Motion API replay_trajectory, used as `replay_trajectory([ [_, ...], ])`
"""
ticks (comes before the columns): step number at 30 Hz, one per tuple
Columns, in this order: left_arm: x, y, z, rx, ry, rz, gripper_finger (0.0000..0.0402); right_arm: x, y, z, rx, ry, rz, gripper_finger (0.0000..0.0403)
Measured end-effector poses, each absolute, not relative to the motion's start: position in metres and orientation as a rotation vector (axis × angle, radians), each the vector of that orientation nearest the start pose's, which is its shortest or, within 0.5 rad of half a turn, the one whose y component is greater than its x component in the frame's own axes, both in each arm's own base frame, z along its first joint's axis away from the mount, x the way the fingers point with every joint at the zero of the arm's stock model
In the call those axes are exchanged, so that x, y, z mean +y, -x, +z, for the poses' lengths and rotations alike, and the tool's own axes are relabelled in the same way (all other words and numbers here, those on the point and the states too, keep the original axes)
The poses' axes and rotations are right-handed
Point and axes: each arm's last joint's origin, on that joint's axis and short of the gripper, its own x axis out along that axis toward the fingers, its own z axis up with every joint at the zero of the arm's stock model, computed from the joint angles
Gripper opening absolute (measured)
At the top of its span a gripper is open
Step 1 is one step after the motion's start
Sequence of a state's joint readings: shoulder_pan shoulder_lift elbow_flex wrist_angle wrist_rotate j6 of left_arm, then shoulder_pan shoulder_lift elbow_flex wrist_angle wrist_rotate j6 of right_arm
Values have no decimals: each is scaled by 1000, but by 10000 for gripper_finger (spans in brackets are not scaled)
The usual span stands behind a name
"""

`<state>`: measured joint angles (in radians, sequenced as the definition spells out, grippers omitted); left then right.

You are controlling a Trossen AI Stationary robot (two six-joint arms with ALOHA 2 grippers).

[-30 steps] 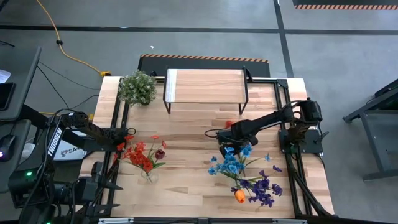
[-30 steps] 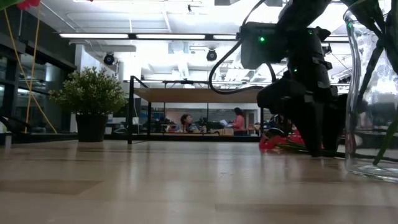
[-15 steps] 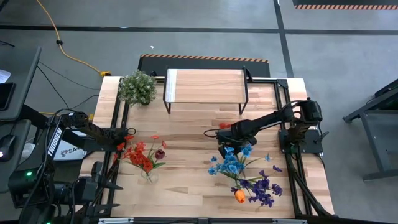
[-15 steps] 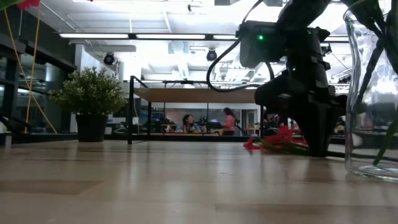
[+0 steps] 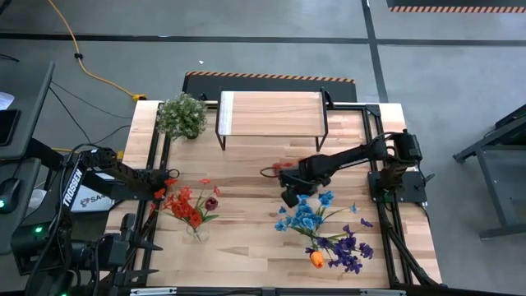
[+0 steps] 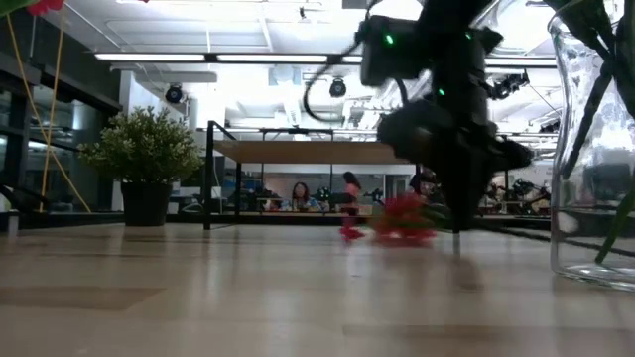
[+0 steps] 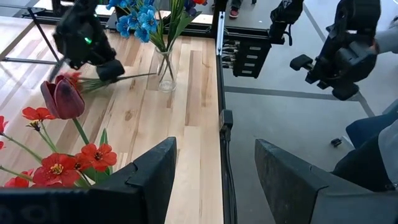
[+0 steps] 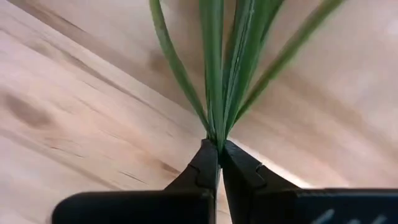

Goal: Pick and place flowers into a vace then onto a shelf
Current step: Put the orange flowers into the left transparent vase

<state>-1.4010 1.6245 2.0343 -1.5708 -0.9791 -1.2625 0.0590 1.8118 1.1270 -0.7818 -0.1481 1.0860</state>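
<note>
I have the right gripper (image 8: 218, 163) pinched tight on thin green stems of a red flower (image 5: 282, 167), low over the bare plank table (image 5: 246, 247) mid-table. Beside it, 1 clear glass vase (image 5: 316, 249) holds blue, purple and orange blooms. The left gripper (image 5: 167, 182) waits part-open by 1 vase of red flowers (image 5: 191, 210). Beyond stand the bushy potted plant (image 5: 182, 115) and the wood-topped shelf (image 5: 271, 113).

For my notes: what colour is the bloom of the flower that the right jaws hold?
Red. The flower held by the right gripper shows its bloom best in the low view.
</note>
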Motion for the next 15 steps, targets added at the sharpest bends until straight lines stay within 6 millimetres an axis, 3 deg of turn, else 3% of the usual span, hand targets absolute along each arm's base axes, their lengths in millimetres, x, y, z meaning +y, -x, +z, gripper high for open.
replay_trajectory([
  [15,-260,-69,443,543,145,-43,250,1,-356,241,1232,-731,-600,1],
])
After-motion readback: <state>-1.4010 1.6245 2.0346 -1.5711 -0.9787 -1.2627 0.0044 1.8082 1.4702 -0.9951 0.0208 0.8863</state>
